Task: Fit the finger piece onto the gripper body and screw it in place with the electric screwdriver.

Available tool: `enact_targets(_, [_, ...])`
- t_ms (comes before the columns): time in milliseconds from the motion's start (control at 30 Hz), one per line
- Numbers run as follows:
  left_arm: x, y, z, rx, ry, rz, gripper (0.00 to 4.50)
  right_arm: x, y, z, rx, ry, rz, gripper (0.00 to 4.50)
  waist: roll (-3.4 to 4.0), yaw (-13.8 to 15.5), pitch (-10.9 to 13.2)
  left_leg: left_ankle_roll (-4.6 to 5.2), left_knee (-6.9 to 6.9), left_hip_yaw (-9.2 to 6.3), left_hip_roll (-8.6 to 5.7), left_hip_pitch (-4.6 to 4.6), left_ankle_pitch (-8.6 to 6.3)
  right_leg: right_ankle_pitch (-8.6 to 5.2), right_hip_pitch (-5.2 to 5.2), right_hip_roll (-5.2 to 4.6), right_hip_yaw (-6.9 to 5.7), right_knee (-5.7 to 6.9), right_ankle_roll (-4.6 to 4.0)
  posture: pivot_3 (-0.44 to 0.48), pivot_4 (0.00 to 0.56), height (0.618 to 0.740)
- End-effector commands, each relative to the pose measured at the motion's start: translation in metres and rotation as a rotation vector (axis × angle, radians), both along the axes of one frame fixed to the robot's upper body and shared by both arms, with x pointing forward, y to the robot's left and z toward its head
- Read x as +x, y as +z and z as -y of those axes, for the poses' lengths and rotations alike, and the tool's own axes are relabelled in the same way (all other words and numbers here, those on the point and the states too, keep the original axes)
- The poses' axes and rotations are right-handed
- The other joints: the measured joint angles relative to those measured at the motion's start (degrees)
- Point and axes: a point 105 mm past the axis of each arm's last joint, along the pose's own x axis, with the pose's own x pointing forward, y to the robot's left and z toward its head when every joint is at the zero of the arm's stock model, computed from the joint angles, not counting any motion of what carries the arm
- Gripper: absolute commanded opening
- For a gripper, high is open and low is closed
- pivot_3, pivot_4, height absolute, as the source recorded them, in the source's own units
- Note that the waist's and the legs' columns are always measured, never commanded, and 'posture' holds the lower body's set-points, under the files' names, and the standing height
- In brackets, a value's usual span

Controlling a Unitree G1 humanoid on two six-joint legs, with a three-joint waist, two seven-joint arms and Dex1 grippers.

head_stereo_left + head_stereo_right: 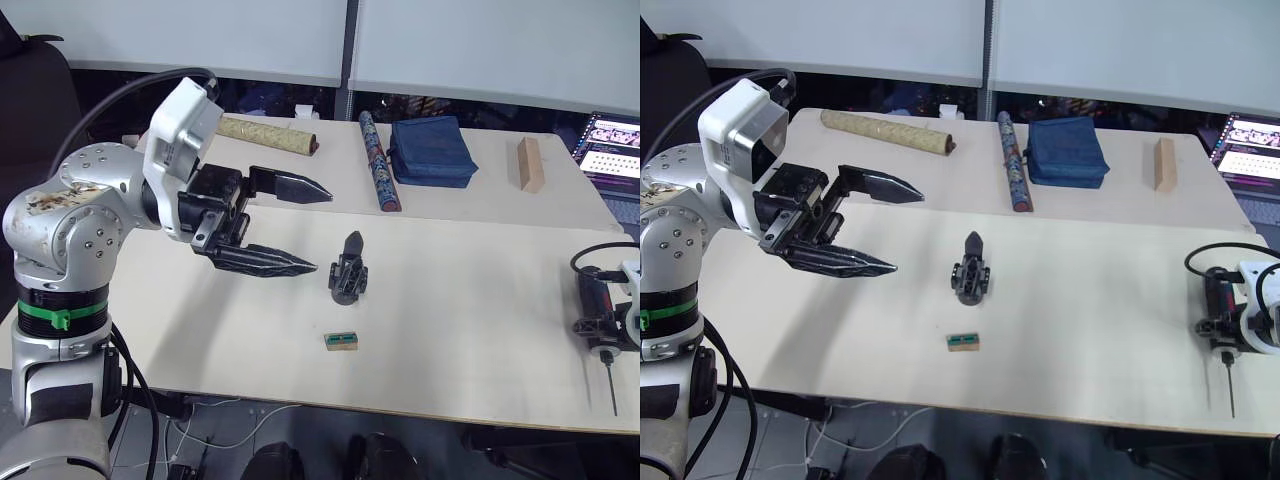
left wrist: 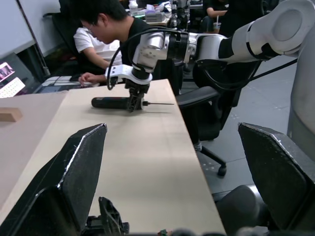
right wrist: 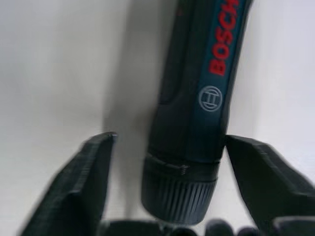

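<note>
A pale cream tabletop (image 1: 470, 300) carries a small black gripper body (image 1: 349, 270) and a tiny green-and-tan block (image 1: 341, 341). Behind lie a mottled tan rolled tube (image 1: 265, 134), a dark patterned tube (image 1: 378, 160), a navy fabric pouch (image 1: 431, 150) and a light wooden block (image 1: 529, 164). The dark teal-black electric screwdriver (image 3: 197, 108) bears red lettering.
</note>
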Motion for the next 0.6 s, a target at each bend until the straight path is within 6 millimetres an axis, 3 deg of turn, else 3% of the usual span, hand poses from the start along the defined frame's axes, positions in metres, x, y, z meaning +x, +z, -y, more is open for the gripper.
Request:
enact_targets(33, [-0.004, 0.006, 0.000, 0.013, -0.010, 0.065, 4.50, 0.008, 0.009, 0.006, -0.041, 0.031, 0.041, 2.31, 0.01, -0.1, 0.0, 0.00, 0.00, 0.00, 0.00, 0.00, 0.00, 0.00, 0.00, 0.00, 0.00, 0.00, 0.00, 0.000, 0.150, 0.740])
enact_targets(67, [-0.004, 0.005, 0.000, 0.020, -0.010, 0.068, 4.50, 0.009, 0.009, 0.005, -0.044, 0.041, 0.043, 1.96, 0.01, -0.2, 0.0, 0.00, 0.00, 0.01, 0.00, 0.01, 0.00, 0.00, -0.01, 0.00, 0.02, 0.00, 0.00, 0.000, 0.150, 0.740])
enact_targets(133, [0.002, -0.007, -0.002, 0.068, 0.009, 0.108, 4.50, 0.018, 0.017, -0.010, -0.018, 0.171, 0.077, 1.88, 0.02, -0.4, 0.0, 0.00, 0.00, 0.01, 0.02, 0.02, 0.00, 0.00, 0.00, 0.03, 0.04, 0.01, 0.00, 0.000, 0.150, 0.740])
enact_targets(200, [0.006, -0.018, -0.004, 0.107, 0.020, 0.142, 4.50, 0.026, 0.030, -0.045, -0.004, 0.464, 0.098, 1.88, 0.31, -0.5, 0.2, -0.01, 0.00, 0.07, 0.02, 0.06, 0.00, 0.00, -0.01, 0.04, 0.10, 0.02, 0.00, 0.000, 0.150, 0.740])
enact_targets(267, [0.006, -0.020, -0.004, 0.116, 0.007, 0.152, 4.50, 0.016, 0.034, -0.081, -0.003, 0.825, 0.039, 1.88, 0.68, -0.5, 0.4, -0.01, -0.01, 0.15, 0.02, 0.09, 0.00, 0.00, -0.06, 0.10, 0.25, 0.05, 0.00, 0.000, 0.150, 0.740])
enact_targets(400, [0.005, -0.020, -0.002, 0.123, -0.015, 0.180, 4.50, 0.005, 0.024, -0.077, -0.075, 0.957, -0.123, 1.88, 0.74, -0.3, 0.5, -0.04, 0.02, 0.22, 0.13, 0.07, 0.01, 0.00, -0.14, 0.47, 0.61, 0.04, 0.01, 0.000, 0.150, 0.740])
enact_targets(600, [0.011, -0.019, -0.001, 0.121, 0.004, 0.191, 4.50, 0.027, 0.017, -0.085, -0.112, 1.022, -0.208, 1.88, 0.70, -0.2, 0.5, -0.02, 0.12, 0.28, 0.07, 0.04, 0.00, 0.00, -0.14, 0.46, 0.85, 0.03, 0.01, 0.000, 0.150, 0.740])
